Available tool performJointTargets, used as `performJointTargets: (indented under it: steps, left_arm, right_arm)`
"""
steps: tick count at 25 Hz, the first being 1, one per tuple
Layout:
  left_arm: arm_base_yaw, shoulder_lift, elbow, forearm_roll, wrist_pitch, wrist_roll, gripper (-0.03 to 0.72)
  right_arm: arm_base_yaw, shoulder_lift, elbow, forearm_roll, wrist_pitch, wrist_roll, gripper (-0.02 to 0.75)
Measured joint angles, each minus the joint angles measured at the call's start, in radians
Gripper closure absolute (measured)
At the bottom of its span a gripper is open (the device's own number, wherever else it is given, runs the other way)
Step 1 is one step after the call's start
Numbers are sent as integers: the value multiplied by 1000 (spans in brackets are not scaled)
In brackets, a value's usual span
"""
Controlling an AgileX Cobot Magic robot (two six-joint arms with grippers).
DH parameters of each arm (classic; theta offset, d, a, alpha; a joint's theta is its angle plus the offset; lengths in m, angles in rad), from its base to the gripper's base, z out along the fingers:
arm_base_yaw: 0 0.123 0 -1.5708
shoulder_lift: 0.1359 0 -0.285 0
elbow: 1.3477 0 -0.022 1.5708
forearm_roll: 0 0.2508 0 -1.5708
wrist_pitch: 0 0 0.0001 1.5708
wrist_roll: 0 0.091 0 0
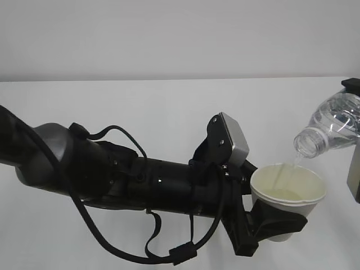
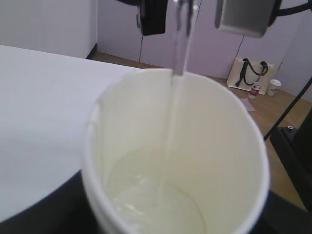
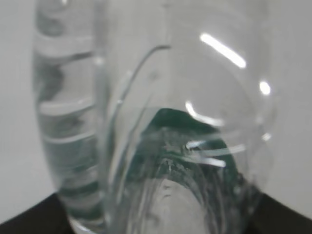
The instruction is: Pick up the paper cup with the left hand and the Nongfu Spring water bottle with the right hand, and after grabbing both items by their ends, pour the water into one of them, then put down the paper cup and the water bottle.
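From the outside camera, the small white paper cup with the creamy inside sits up in the air, above the white worktop. The big black left hand with looping cables holds it from the left side, with its jaws pinching the lower part of the cup. The cup leans a little, mouth tipped slightly to the right. The clear ribbed plastic water bottle comes in from the right and higher up. It lies tipped, long way slanting down to the left, so its open neck is just over the cup's right rim. A thin stream of clear water falls from the neck into the cup. The right hand shows only at the picture's edge, at the bottle's far end.

From the left wrist camera, the cup fills the view. Water drops straight in, and a pool lies at the bottom.

From the right wrist camera, the bottle is very close and blurry, lying between the dark jaw tips at the bottom corners, so the jaws look pinched on it.

To stop pouring, I think the bottle's neck must swing up.
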Motion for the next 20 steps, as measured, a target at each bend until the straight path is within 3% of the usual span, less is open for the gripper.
performJointTargets:
  steps: [20]
  left_arm:
    - [0, 0, 0, -2, 2, 0, 217]
  right_arm:
    - [0, -1, 0, 8, -6, -17, 311]
